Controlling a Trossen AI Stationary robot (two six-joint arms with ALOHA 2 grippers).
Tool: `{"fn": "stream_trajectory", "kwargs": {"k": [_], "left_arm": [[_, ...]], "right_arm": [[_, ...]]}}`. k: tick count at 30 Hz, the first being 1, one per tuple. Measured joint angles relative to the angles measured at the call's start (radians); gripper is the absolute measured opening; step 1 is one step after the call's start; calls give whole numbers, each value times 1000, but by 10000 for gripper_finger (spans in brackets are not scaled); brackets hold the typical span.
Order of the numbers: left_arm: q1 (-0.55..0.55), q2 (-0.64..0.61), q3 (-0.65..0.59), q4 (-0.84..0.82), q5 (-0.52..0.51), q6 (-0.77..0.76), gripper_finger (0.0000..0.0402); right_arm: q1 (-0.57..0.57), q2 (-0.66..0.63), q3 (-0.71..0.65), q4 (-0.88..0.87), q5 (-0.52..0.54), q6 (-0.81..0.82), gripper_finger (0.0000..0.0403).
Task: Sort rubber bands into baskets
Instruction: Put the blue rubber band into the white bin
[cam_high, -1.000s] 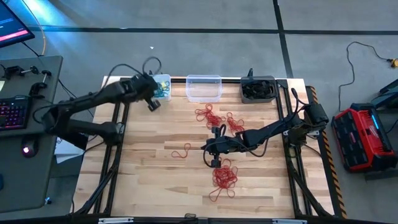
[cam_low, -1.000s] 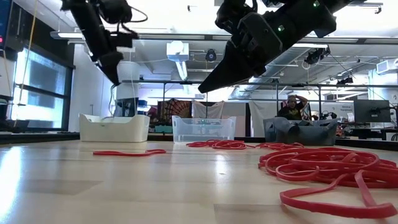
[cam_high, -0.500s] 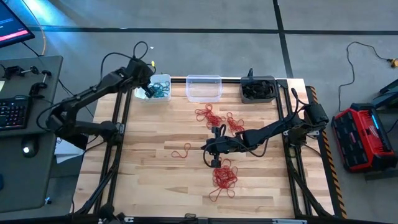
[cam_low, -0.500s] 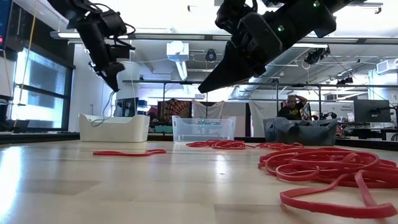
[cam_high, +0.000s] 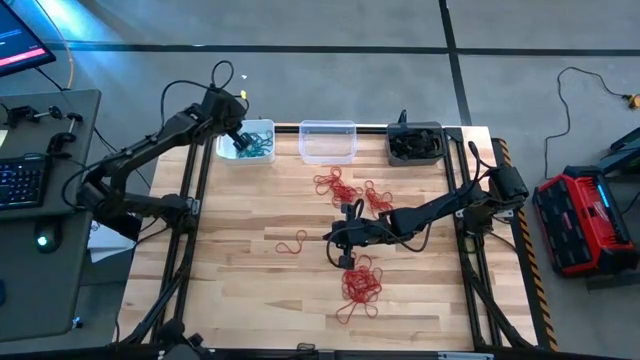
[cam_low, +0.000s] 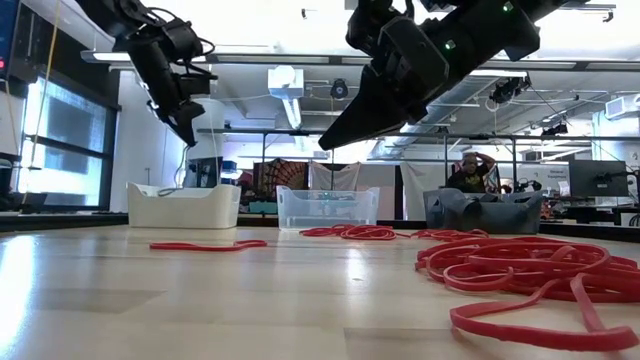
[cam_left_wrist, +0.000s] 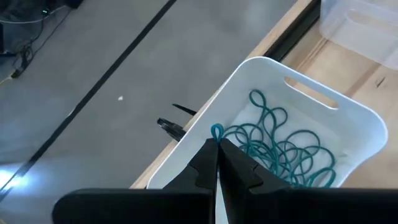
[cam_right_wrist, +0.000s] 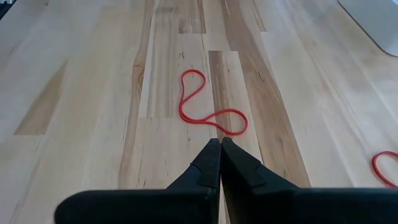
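1. The left wrist view looks into the white rectangular plastic tub (cam_left_wrist: 292, 134): a tangle of thin teal rubber bands (cam_left_wrist: 280, 152) lies on its floor, and one teal loop (cam_left_wrist: 216, 132) sits right at the tips of the left gripper (cam_left_wrist: 217, 144), whose fingers are pressed together; whether they pinch that loop I cannot tell.
2. The high view shows the left arm stretched out to that white tub (cam_high: 247, 143), with the left gripper (cam_high: 238, 138) over its outer end. Beside the white tub along the same table edge stand the clear plastic tub (cam_high: 327, 141), then the dark grey tub (cam_high: 415, 143) holding dark bands.
3. Only the low view shows height: the left gripper (cam_low: 190, 128) hangs above the white tub (cam_low: 183, 205), clear of its rim.
4. The right wrist view shows one thin red rubber band (cam_right_wrist: 208, 106) lying in a figure-eight on the wooden table (cam_right_wrist: 93, 93), just ahead of the right gripper (cam_right_wrist: 218, 146), whose fingers are pressed together and hold nothing.
5. In the high view the right gripper (cam_high: 338, 250) is mid-table, well apart from the white tub, between two heaps of red bands (cam_high: 360, 285) (cam_high: 340, 185).
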Motion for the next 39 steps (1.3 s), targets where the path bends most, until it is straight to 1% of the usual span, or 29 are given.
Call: {"fn": "stream_trajectory", "kwargs": {"k": [9,12,17,21,26,30,32,35,39], "left_arm": [[26,113,0,45,-1,15,0],[39,135,0,65,-7,17,0],[48,163,0,50,-3,-3,0],[17,200,-27,43,24,-17,0],[-20,252,-78,64,20,-19,0],[-23,277,-83,73,6,-68,1],[-23,276,-83,77,6,-72,7],[-30,274,-83,76,14,-68,28],[-43,273,-83,95,90,-93,69]], "right_arm": [[-8,0,0,0,0,-8,0],[-10,0,0,0,1,-13,0],[-20,0,0,0,0,-6,0],[-22,0,0,0,2,8,0],[-21,0,0,0,2,8,0],[-21,0,0,0,1,8,0],[-21,0,0,0,-1,8,0],[-23,0,0,0,-2,12,0],[-41,0,0,0,-5,85,0]]}}
